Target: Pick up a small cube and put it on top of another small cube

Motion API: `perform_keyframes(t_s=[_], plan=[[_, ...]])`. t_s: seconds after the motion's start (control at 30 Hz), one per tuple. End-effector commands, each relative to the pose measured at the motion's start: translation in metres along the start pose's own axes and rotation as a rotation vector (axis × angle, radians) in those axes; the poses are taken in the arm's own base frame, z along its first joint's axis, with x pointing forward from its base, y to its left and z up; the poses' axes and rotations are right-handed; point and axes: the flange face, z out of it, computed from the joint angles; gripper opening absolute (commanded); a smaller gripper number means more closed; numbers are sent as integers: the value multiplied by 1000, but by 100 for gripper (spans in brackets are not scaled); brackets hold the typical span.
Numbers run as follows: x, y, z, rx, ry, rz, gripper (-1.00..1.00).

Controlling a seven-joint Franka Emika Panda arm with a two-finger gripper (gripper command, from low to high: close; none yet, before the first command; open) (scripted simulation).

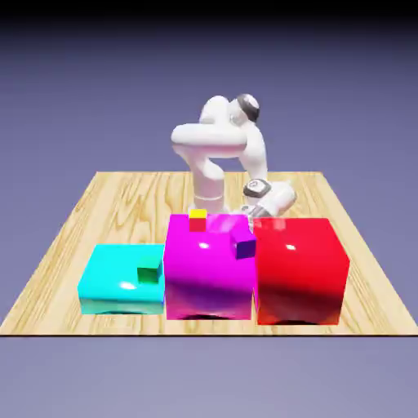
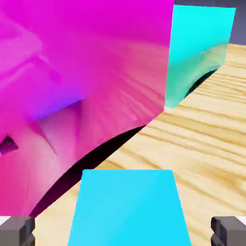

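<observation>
Small blue cube [image 2: 128,209] is the closest thing to the lens in the hand view, sitting at the bottom centre of the frame with its bright top face showing. The gripper [image 2: 123,231] has its jaws spread wide, one grey tip in each bottom corner, and the cube is between them left to right with a gap on both sides, so nothing's pinched. Looks pretty square to them too: no long axis to worry about, and its near edge runs off the bottom of the frame. Can't tell from this how far down the tips have to go.

Upper left of that same frame is all big magenta block [image 2: 120,57], with a cyan block [image 2: 199,43] at the upper right and the wooden table [image 2: 216,129] down the right side. In the exterior view the hand is right of centre, behind the magenta and red [image 1: 298,265] blocks, and the small blue cube can't be seen there. Only one arm [image 1: 208,140], so no question which is nearer.

Next bit is probably just settling the tips astride the cube and closing. The magenta block seems the thing to watch, since a sideways drift could bump it. No stack made yet, by the look of it.
</observation>
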Motion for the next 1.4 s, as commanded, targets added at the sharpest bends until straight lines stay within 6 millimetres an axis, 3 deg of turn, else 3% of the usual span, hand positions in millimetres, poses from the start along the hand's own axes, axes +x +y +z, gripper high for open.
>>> perform_keyframes(t_s=[0.0, 0.03, 0.23, 0.3, 0.43, 0.57, 0.8, 0.9, 1.03, 1.2, 1.37], plan=[[0, 0, 0, 0, 0, 0, -100], [0, 0, 0, 0, 0, 0, -100], [11, -11, -56, 0, -1, -1, -100], [12, -12, -60, 0, -1, -1, -100], [-7, 22, -90, -33, 31, -295, -100], [-23, 42, -128, -82, 25, -584, -100], [-44, 39, -199, -196, -81, -1043, -100], [-52, 23, -229, -232, -153, -1219, -100], [-60, -12, -264, -257, -264, -1430, -100], [-67, -77, -296, -253, -417, -1654, -100], [-67, -149, -307, -232, -574, -1833, -100]])
